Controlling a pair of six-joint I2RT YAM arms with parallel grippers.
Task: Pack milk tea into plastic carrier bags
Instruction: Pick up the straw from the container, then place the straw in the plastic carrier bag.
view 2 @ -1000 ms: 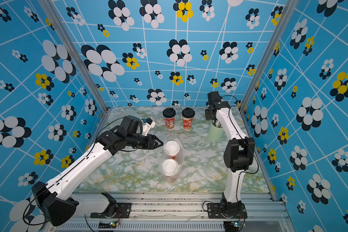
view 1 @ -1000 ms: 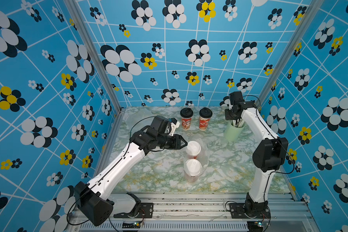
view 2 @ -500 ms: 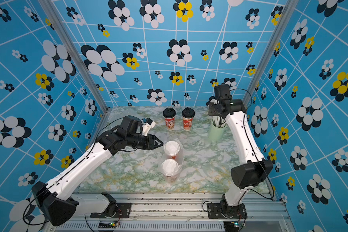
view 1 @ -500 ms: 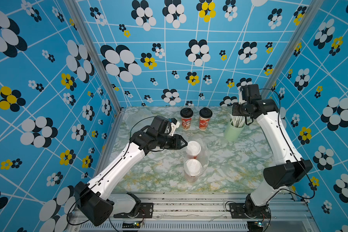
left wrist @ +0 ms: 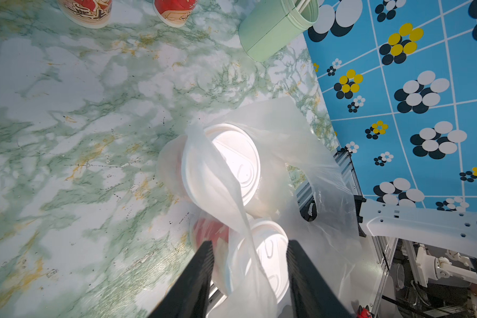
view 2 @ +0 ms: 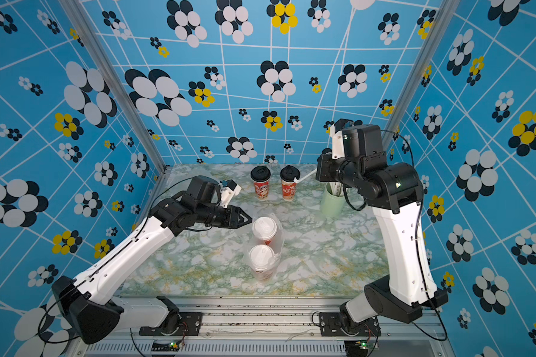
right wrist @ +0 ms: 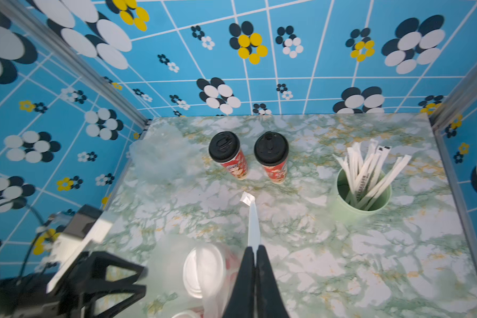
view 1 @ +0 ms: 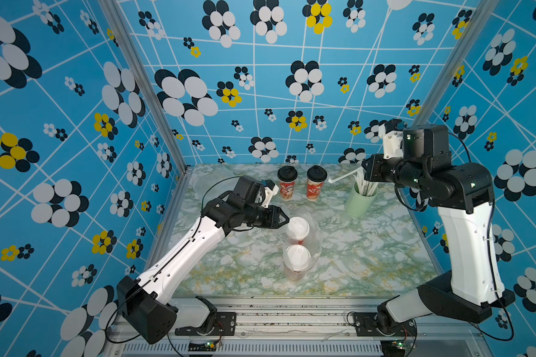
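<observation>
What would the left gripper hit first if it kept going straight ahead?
Probably the carrier bag film hanging between the open jaws of the left gripper, with the white-lidded cup right behind it; exact depth is unclear.

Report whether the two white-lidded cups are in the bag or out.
In: the clear bag surrounds both white-lidded cups, its film draped across their lids.

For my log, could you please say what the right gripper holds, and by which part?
The right gripper is shut on a white wrapped straw, pinching one end.
</observation>
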